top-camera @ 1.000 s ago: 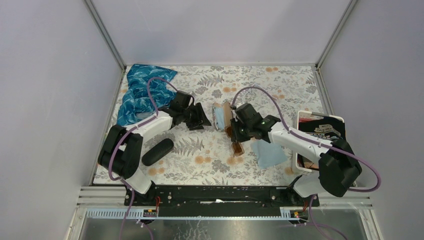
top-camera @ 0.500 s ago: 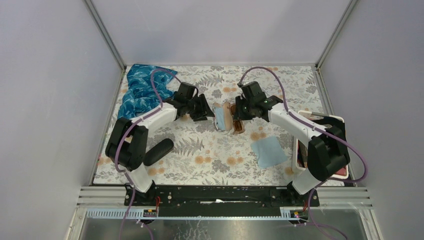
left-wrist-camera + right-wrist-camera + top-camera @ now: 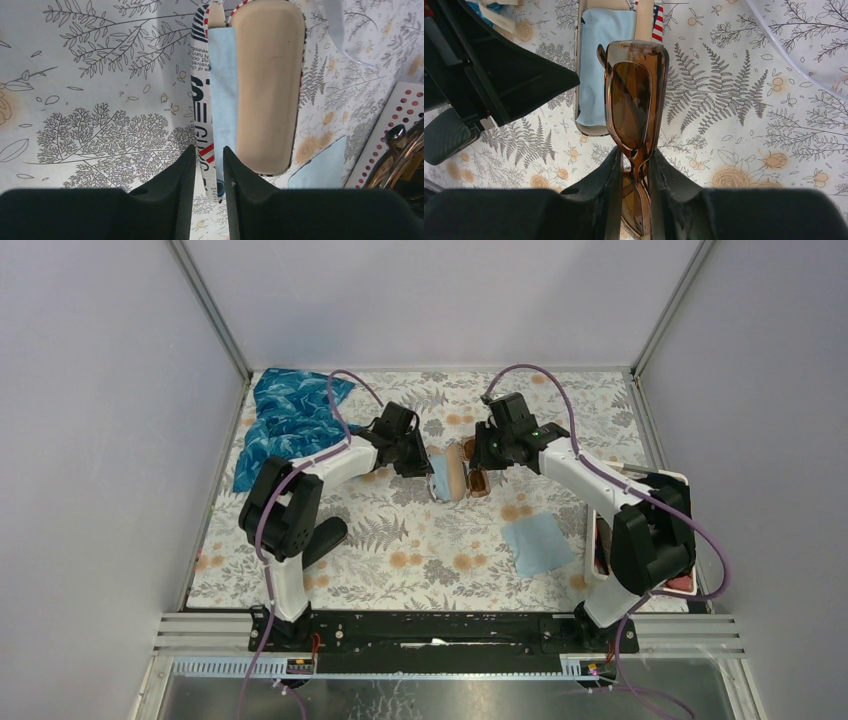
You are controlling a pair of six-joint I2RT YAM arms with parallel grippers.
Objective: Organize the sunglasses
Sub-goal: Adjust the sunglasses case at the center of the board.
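1. The sunglasses (image 3: 634,100) have big brown see-through lenses. The lenses face up, and one end points away from the wrist camera.
2. The right claw (image 3: 633,155) pinches the sunglasses near the middle. One finger presses on each side.
3. From the top camera, the sunglasses (image 3: 477,481) are in the middle of the tabletop (image 3: 430,550). They are just to the right of an open case (image 3: 452,472). I cannot tell if they touch the tabletop or hang over it.
4. The case (image 3: 644,30) lies open with its tan inside facing up. A light blue cloth (image 3: 604,65) lies in one half of it.
5. The left claw (image 3: 208,162) is on the other side of the case. Its two fingers are close together, and the thin lid (image 3: 202,100) with letters and stripes on it is between them. It looks like the claw is closing on the lid's edge.
6. The two claws face each other, with the case and the sunglasses between them.
7. A second light blue cloth (image 3: 538,543) lies flat on the tabletop, nearer to the arm bases and off to the right.
8. A black case (image 3: 325,537) lies closed near the left arm's base.
9. A dark blue leafy cloth (image 3: 290,420) is bunched up in the far left corner.
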